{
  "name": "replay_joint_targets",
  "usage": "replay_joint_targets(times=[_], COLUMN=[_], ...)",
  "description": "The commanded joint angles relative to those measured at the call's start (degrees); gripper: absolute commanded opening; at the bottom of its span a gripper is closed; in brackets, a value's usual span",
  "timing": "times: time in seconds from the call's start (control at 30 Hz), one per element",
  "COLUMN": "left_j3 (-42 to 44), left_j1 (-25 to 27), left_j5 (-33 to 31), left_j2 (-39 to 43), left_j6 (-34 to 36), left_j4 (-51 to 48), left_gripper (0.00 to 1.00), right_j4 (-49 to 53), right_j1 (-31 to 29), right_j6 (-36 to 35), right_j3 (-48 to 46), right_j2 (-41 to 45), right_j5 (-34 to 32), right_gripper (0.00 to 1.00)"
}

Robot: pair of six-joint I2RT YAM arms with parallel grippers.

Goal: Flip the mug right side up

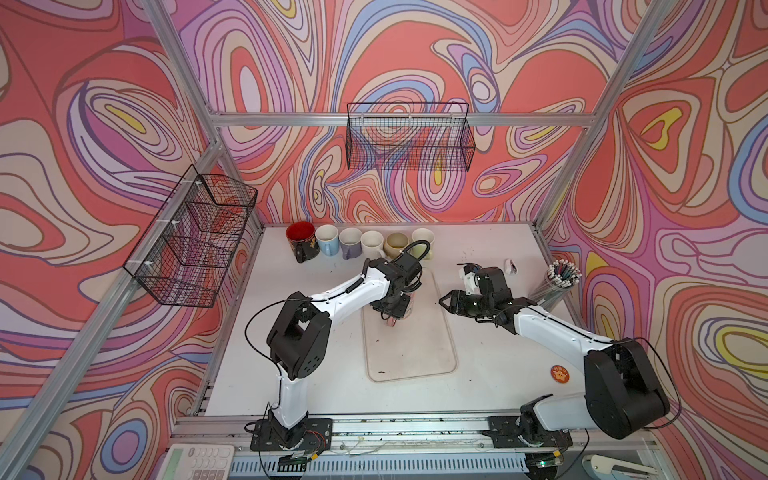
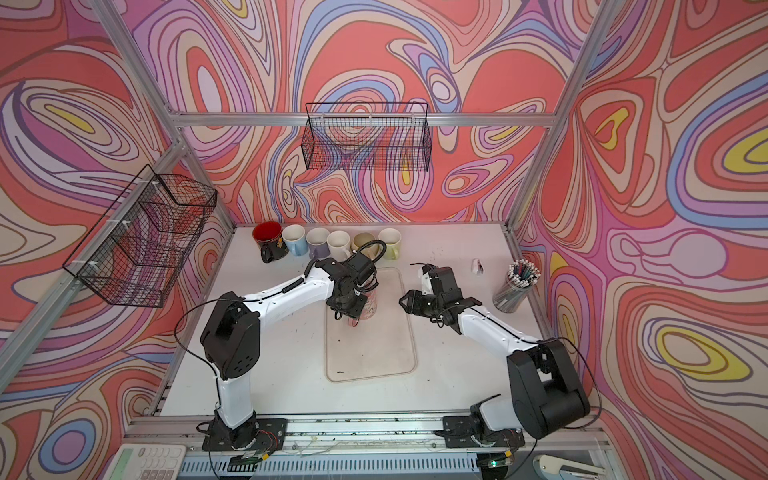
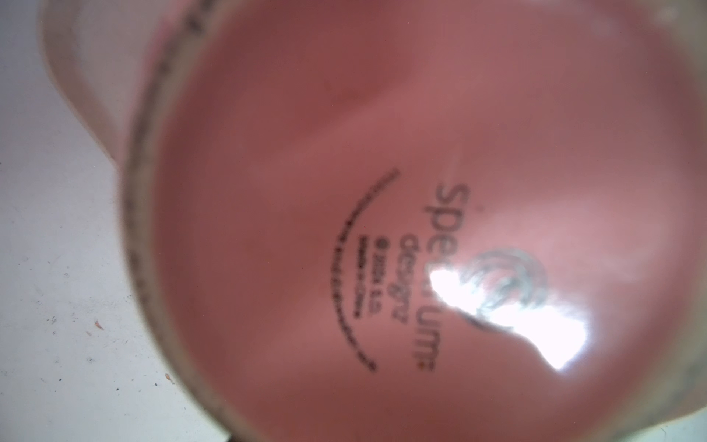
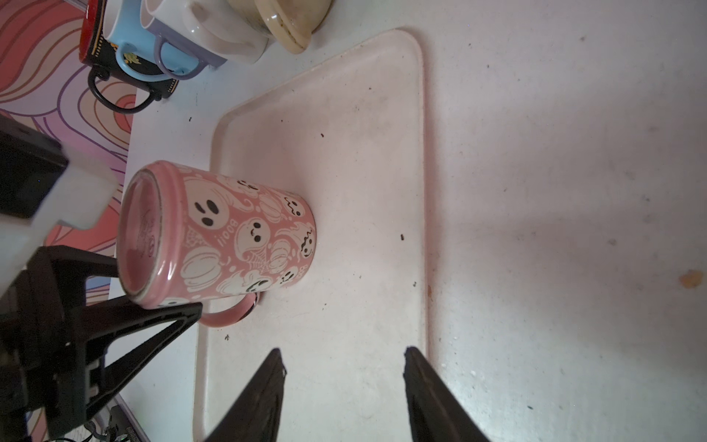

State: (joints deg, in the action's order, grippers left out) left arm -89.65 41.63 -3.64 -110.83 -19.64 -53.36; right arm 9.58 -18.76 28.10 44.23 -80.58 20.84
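1. Where both top views look down on the worktop (image 1: 291, 374), the pink mug (image 1: 404, 311) (image 2: 369, 307) stands on the pale tray (image 1: 415, 353) at the worktop's middle. It is in the tray's far half, toward the tray's left edge. The left arm (image 1: 353, 291) reaches in from the near left corner, and its wrist above the mug hides most of it. The right fingers (image 1: 451, 301) hang near the tray's right edge, well apart from the mug. A row of mugs (image 1: 361, 243) lines the worktop's far edge.
2. In the left wrist view, the mug's pink base (image 3: 382, 191) fills nearly the whole picture. It is blurred, and its printed maker's mark faces the camera.
3. In the right wrist view the mug (image 4: 237, 237) is upside down, mouth on the tray (image 4: 344, 153) and base up, with white ghosts and pumpkins printed round it.
   - The left fingers (image 4: 153, 325) stand on either side of its base end. One is against the rim beside the handle (image 4: 229, 317), and the other passes behind the mug.
   - I cannot tell whether the left fingers squeeze the mug.
   - The right fingers (image 4: 264, 402) are spread apart with nothing between them, pointing over the tray.
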Motion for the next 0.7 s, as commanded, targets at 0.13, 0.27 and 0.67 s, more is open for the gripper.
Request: replay_joint_targets(times=[0.13,0.27,0.67], left_j3=[-0.97,-0.85,-1.14], left_j1=[-0.23,-0.23,-0.25], left_j5=[0.83,0.35,-0.29], left_j2=[-1.82,-2.12,-3.90], left_j6=[0.43,0.65,0.66], left_j4=[-0.44,-0.12,0.57], left_gripper=[0.40,0.38,0.30], right_j4=[-1.18,-1.11,-1.20], right_j1=[0.31,0.31,0.30], right_j6=[-0.79,-0.77,-0.85], right_j3=[-0.94,-1.01,-1.16], right_j2=[0.30,0.25,0.24], right_j5=[-0.18,-0.18,-0.36], right_gripper=[0.52,0.52,0.52])
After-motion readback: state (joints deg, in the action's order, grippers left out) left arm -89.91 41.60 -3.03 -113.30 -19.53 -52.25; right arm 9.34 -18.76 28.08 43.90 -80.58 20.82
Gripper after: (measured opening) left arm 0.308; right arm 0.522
